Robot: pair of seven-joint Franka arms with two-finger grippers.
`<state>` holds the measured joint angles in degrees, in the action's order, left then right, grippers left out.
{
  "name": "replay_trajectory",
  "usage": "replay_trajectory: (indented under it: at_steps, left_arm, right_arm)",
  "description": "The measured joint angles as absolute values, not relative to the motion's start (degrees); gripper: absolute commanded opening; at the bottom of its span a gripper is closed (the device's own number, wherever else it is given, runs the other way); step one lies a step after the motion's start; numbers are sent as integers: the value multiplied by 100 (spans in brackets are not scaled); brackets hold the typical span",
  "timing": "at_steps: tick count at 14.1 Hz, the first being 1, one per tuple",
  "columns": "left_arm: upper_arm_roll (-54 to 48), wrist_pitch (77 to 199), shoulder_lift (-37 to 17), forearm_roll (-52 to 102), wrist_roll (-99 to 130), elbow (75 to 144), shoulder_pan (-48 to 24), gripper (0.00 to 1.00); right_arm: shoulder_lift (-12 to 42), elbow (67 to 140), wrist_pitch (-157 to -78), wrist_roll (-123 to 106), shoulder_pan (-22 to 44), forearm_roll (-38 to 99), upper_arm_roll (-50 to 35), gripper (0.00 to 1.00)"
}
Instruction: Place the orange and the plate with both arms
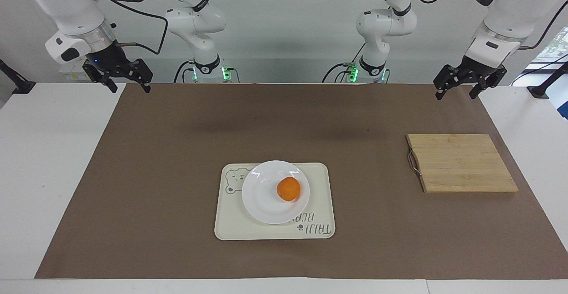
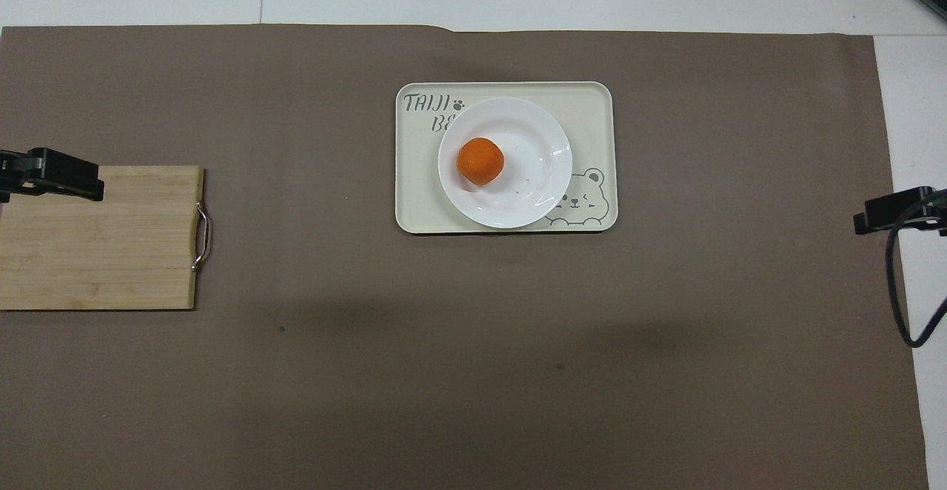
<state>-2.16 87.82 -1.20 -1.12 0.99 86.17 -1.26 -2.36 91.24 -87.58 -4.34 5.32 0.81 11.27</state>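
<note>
One orange (image 1: 288, 188) on one plate (image 1: 266, 200) on one tray (image 1: 230, 227) mid-mat, one board (image 1: 461, 163) toward my left arm's end, open mat (image 1: 177, 152) all round the tray, my two grippers, left (image 1: 458, 89) and right (image 1: 126, 82), both spread empty, up at the mat's corners by the bases.

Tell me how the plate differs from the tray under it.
The plate is round and glossy white; the tray is rectangular with rounded corners and cream. The plate is plain and smaller; the tray bears a bear drawing and lettering. The plate holds the orange; the tray holds the plate. Both lie flat.
</note>
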Motion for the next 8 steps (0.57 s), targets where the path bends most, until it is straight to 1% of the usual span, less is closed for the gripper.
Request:
replay_trajectory:
  at_steps: [5,8]
  left_arm:
    - [-216,8782,-120,-112,99,8617,-126,100]
    - [-216,8782,-120,-112,100,8617,-126,100]
  right_arm:
    - [-339,9046,-8780,-425,591,81,972,100]
    - [-398,9156,-8913,-422,648,81,952,100]
